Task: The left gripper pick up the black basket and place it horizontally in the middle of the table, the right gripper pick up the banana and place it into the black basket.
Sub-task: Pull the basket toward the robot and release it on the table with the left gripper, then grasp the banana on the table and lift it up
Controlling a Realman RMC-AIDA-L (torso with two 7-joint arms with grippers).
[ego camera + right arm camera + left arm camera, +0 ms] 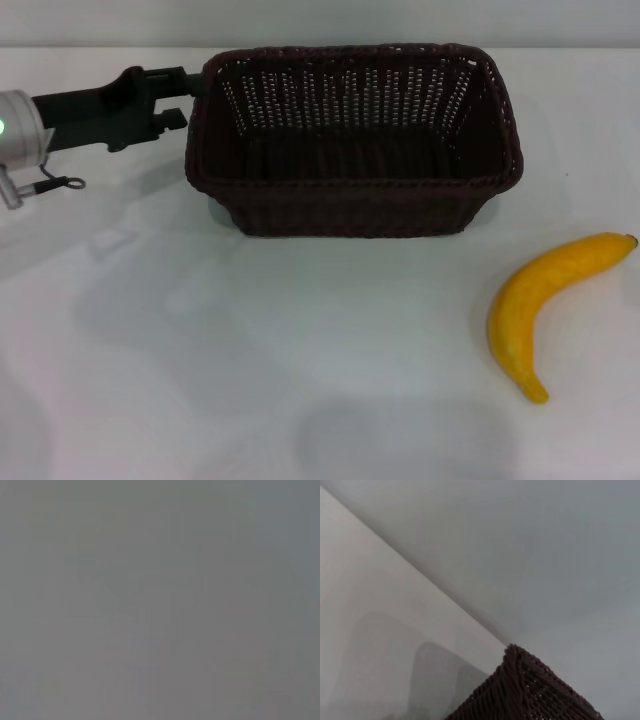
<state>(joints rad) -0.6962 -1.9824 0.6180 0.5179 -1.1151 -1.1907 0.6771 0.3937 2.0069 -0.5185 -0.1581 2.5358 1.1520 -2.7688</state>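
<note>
Basket (355, 140): you have it upright on the worktop (250, 360), toward the far side and a little right of centre, long side running across your view, open top up, nothing visible inside

Left pincer (190, 95): it reaches in from your left, level with the basket's left short end; its black fingers (172, 119) sit right at the rim near the far left corner, one finger above and one below in the head view. They look touching or nearly so, but you cannot tell whether they are clamped on the rim or just beside it

Left wrist view: you see one braided corner of the basket (530, 692) against the pale worktop (380, 630) and the grey wall beyond; no fingers show there

Banana (545, 305): it lies flat on the worktop at your right front, well apart from the basket, curved, one tip pointing to the far right and the other toward you; nothing touches it

Right pincer: it is out of the head view, and its wrist view gives you only plain grey
</note>
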